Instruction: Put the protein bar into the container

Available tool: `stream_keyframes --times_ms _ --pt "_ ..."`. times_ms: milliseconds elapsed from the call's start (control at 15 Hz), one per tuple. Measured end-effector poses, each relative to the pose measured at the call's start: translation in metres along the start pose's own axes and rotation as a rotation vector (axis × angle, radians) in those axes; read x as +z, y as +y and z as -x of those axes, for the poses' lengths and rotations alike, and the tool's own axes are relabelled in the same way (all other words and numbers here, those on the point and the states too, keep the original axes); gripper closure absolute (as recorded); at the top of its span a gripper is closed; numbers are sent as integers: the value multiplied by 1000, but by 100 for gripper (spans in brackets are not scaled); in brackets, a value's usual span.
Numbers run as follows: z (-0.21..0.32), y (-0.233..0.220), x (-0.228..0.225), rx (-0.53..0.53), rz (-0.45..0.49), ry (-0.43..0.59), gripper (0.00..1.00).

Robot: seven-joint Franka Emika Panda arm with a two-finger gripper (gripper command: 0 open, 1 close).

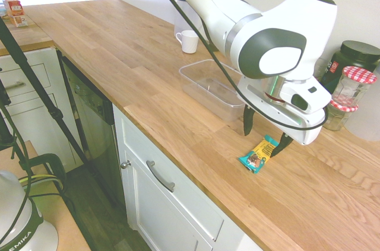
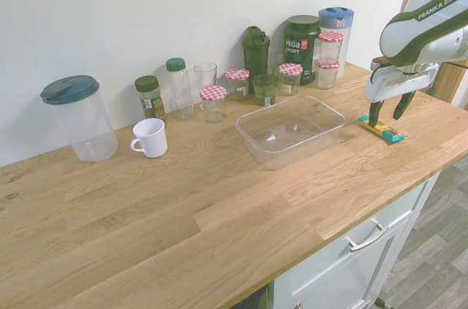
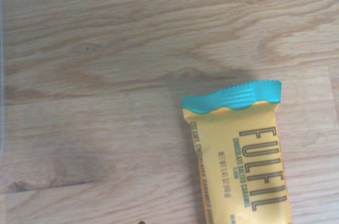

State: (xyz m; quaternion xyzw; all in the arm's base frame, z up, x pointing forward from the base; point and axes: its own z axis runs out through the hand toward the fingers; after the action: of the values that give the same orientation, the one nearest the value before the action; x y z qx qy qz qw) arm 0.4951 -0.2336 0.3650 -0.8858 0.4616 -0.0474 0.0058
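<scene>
Oak-coloured butcher-block countertop (image 1: 119, 55) carries everything here. The gripper (image 1: 265, 134) points straight down with its two dark fingers (image 1: 249, 121) spread wide and nothing between them, hanging above the protein bar (image 1: 259, 153). The bar lies flat on the wood beneath the fingers, apparently not touched by them, though the first exterior view leaves the gap hard to judge. In the wrist view the bar (image 3: 238, 155) shows a yellow-orange wrapper with a teal crimped end and dark print reading FULFIL. The clear plastic container (image 2: 291, 130) sits near the gripper, on the side away from the counter's end, and holds nothing. Beyond the gripper, toward the wall, stand glass jars with red checkered lids (image 2: 330, 50) and a dark green Vega Sport tub (image 2: 302, 42). A white mug (image 2: 149, 137) rests well apart, past the container.
</scene>
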Motion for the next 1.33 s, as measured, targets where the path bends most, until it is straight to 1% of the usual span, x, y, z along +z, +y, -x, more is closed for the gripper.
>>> stream_keyframes --times_ms 267,333,1333 --pt "-4 1 17 -10 10 1 0" --pt "-6 1 19 -13 11 2 100" --pt "-11 -5 32 -53 5 13 100"
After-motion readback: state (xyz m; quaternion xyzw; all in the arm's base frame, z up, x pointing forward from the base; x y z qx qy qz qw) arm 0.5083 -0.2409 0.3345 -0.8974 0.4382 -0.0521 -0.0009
